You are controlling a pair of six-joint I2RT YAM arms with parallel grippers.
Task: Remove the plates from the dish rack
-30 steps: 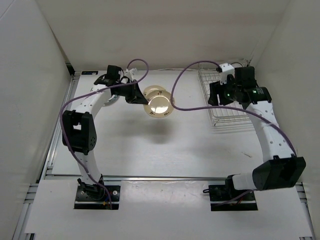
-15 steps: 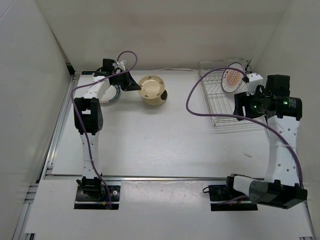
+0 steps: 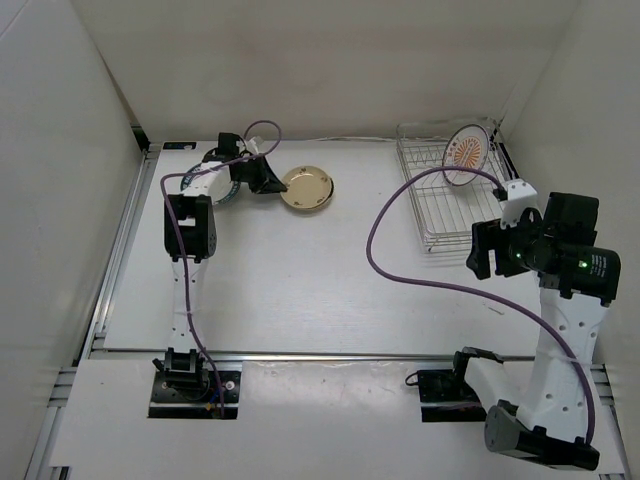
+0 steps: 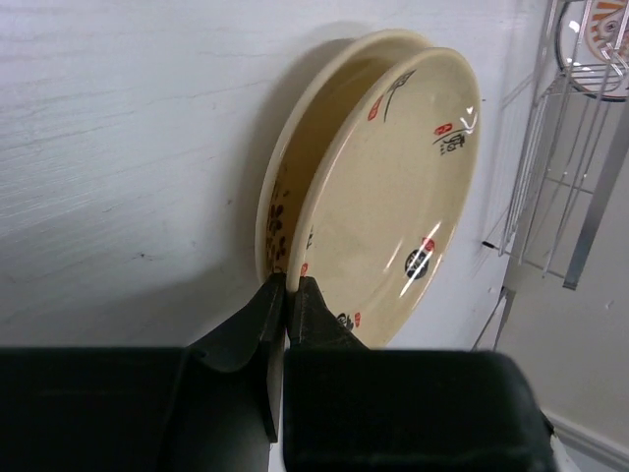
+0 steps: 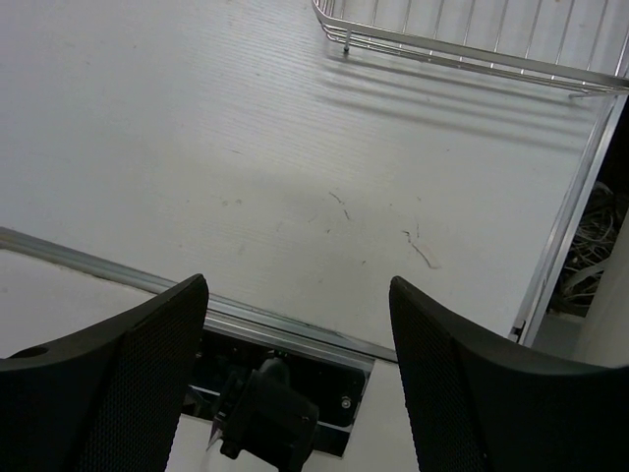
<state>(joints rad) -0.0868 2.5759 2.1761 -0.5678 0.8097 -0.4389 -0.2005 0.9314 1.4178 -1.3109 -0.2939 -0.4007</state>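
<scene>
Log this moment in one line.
left tool: shut on tan plate rim | right tool: open, empty | sunburst plate: in dish rack

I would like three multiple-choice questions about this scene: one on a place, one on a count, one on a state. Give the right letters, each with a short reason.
1. Where is the plate with the orange centre?
A. lying flat near the arms' bases
B. standing in the dish rack
C. leaning on the back wall

2. How many plates are out of the dish rack?
A. one
B. two
C. three

3. What is the state of the left gripper?
A. open in the air
B. shut on nothing
C. shut on the rim of a tan plate

Answers:
1 B, it stands upright among the wires at the rack's far end.
2 C, two tan plates and the white plate with dark rim are at the far left of the table, away from the rack.
3 C, the left wrist view shows it pinching that rim.
</scene>
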